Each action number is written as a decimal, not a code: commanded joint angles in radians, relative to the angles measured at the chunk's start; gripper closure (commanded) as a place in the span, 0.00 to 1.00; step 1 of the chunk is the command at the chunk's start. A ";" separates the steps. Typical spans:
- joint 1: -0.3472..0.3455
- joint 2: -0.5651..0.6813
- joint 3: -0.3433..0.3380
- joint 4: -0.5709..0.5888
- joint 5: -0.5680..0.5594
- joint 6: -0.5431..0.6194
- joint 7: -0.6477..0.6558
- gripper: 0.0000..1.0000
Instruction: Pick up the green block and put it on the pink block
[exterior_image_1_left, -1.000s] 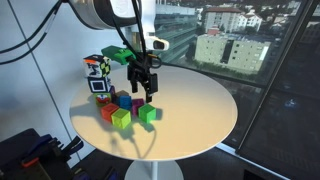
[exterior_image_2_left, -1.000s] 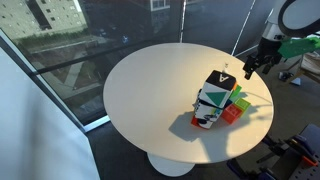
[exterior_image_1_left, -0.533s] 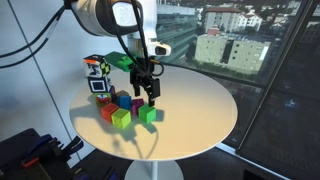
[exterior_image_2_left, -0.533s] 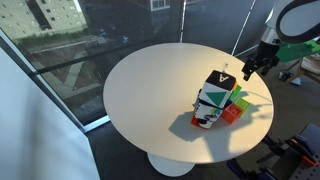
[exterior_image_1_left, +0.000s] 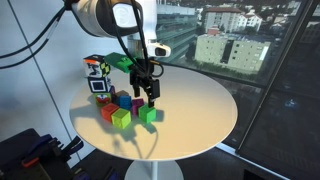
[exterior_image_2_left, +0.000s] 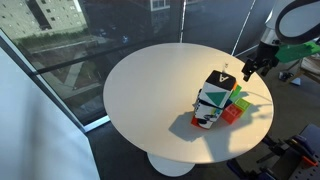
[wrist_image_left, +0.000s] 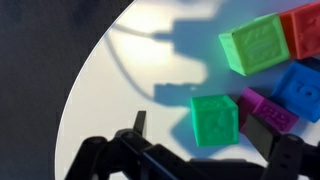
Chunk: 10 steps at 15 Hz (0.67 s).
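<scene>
Wrist view is showing the green block (wrist_image_left: 213, 119) sitting low in the middle of the frame on the white round table (wrist_image_left: 130, 60), and you're hanging your gripper (wrist_image_left: 200, 130) right over it with the fingers (wrist_image_left: 138, 124) spread wide, one coming up on each side of the cube at the bottom edge, nothing pinched between them. The pink block (wrist_image_left: 266, 108) is sitting just right of the green one, very close, though I can't tell if they're actually touching, and part of it is hiding behind your right-hand finger. A blue block (wrist_image_left: 301, 90) is lying at the right edge, a lime-yellow cube (wrist_image_left: 255, 45) is up in the upper right, and a red block (wrist_image_left: 306, 27) is peeking in at the top right corner. In an exterior view the gripper (exterior_image_1_left: 146, 90) is hovering above the green block (exterior_image_1_left: 148, 114), clear of it, left of the frame's centre. A stack of printed cubes (exterior_image_1_left: 97, 75) is standing upright behind the blocks, further left.
</scene>
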 joint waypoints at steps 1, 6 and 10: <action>-0.002 0.023 0.002 0.002 -0.012 0.003 0.003 0.00; 0.003 0.062 0.001 -0.006 -0.016 0.032 0.010 0.00; 0.009 0.083 0.004 -0.019 -0.007 0.081 0.008 0.00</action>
